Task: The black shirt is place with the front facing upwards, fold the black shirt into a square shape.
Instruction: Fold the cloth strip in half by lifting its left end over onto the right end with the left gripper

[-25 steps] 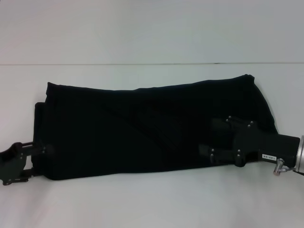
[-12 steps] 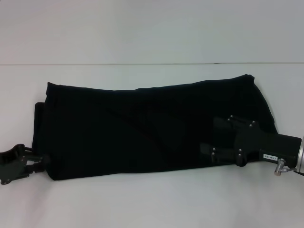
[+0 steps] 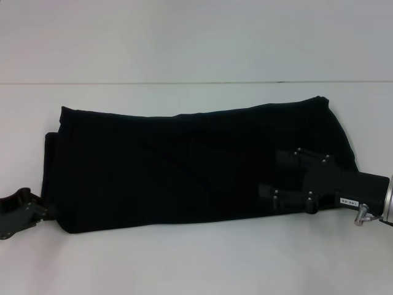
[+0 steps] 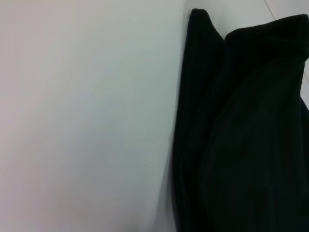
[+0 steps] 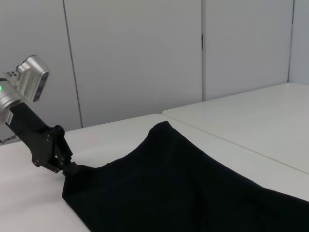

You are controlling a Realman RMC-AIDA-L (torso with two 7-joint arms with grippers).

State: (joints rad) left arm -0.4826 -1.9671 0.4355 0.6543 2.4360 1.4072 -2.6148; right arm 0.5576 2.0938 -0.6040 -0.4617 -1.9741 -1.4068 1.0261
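The black shirt (image 3: pixel 184 166) lies folded into a long horizontal band across the white table (image 3: pixel 196 264), its lettering not visible. The left claw (image 3: pixel 46 212) sits at the band's near left corner, touching the cloth edge; it is nearly shut, pinching the fabric. The right claw (image 3: pixel 273 181) rests over the band's right end, its two fingers (image 3: pixel 284 200) spread apart above the cloth, grasping nothing. In the right wrist view the left claw (image 5: pixel 70 166) meets the shirt's corner.
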